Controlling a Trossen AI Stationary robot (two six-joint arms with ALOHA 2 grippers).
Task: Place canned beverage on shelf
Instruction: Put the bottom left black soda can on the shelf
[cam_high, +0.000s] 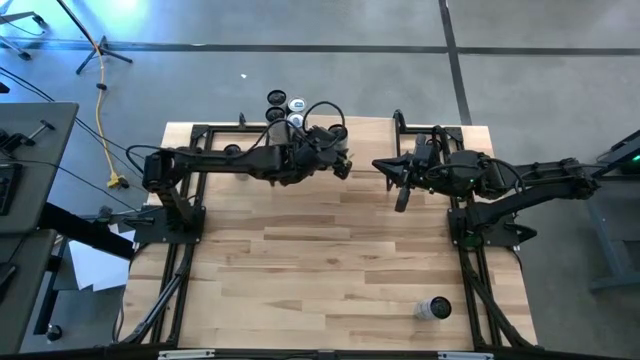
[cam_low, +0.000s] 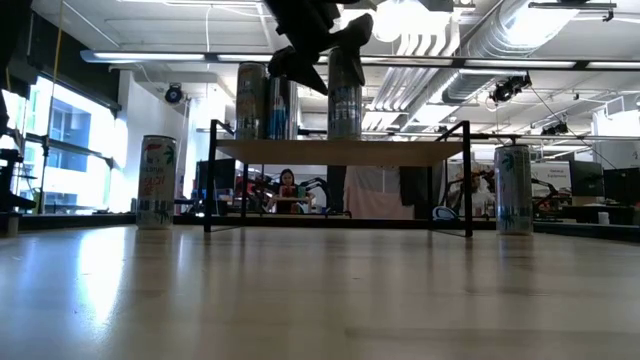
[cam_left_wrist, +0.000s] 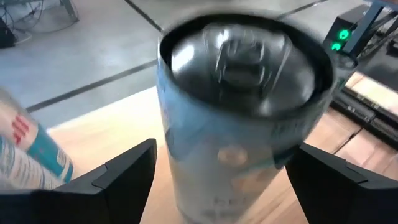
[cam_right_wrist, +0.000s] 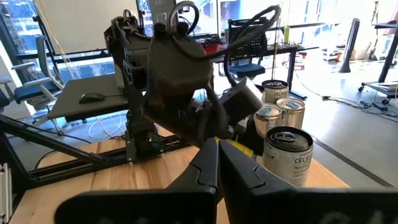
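**Left claw spread around a can on the shelf**

The left claw (cam_left_wrist: 217, 177) stands wide, a finger (cam_left_wrist: 118, 177) on either side of the can (cam_left_wrist: 239, 112), gaps showing between them. That can stands upright on the shelf (cam_low: 340, 152) at the table's (cam_high: 330, 270) far edge, beside other cans (cam_low: 262, 102). The right claw (cam_right_wrist: 217, 163), closed and empty, hovers right of the shelf. Another can (cam_high: 434, 309) stands near-right on the table.

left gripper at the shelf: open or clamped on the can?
Open. In the left wrist view the left gripper's fingers stand clear of the can on both sides, with gaps showing; the can stands upright between them.
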